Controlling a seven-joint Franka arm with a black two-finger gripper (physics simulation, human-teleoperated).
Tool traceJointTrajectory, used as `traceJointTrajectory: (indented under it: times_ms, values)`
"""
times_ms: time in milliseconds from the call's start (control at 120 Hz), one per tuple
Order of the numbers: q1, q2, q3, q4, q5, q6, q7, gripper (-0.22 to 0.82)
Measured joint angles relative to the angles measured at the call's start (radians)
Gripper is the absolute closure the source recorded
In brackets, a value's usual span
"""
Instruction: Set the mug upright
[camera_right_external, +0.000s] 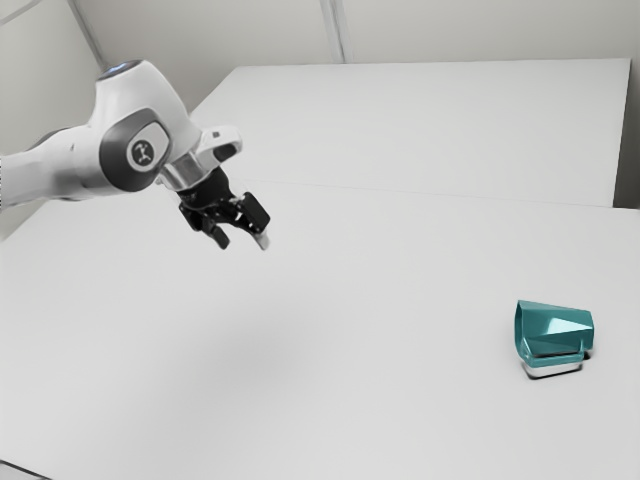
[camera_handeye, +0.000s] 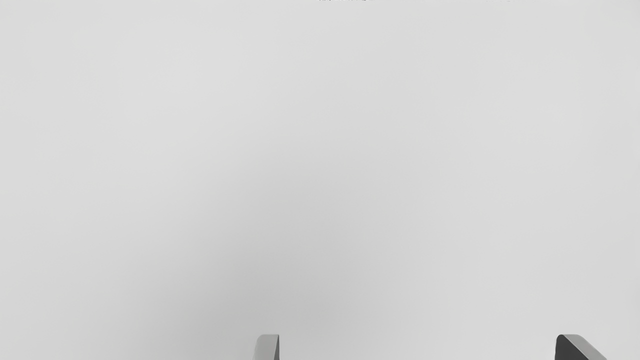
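Observation:
Up in the air over the table, my gripper (camera_right_external: 243, 243) is on the exterior view's left, far from the mug. In the wrist view the gripper (camera_handeye: 417, 345) has its two fingertips wide apart, nothing between them. A teal, faceted mug (camera_right_external: 555, 333) lies on its side on the table at the exterior view's right, its wider end toward the exterior view's left. A white piece with a dark outline shows along its lower side; whether that is the handle I cannot tell.
The white table top (camera_right_external: 350, 370) spreads under the arm and the mug. Behind it, in the exterior view, rises a pale panel (camera_right_external: 430, 125) in front of light walls. A dark edge crosses the exterior view's lower left corner.

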Motion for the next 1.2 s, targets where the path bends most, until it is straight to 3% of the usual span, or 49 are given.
traceJointTrajectory:
  times_ms: [217, 500, 658, 1200]
  values:
    - [-0.136, 0.046, 0.004, -0.106, -0.253, 0.281, -0.035, 0.00]
    - [-0.306, 0.177, -0.002, -0.100, -0.467, 0.483, -0.066, 0.01]
    - [-0.389, 0.268, -0.010, -0.037, -0.536, 0.540, -0.077, 0.01]
    - [-0.461, 0.528, -0.088, 0.216, -0.655, 0.630, -0.099, 0.03]
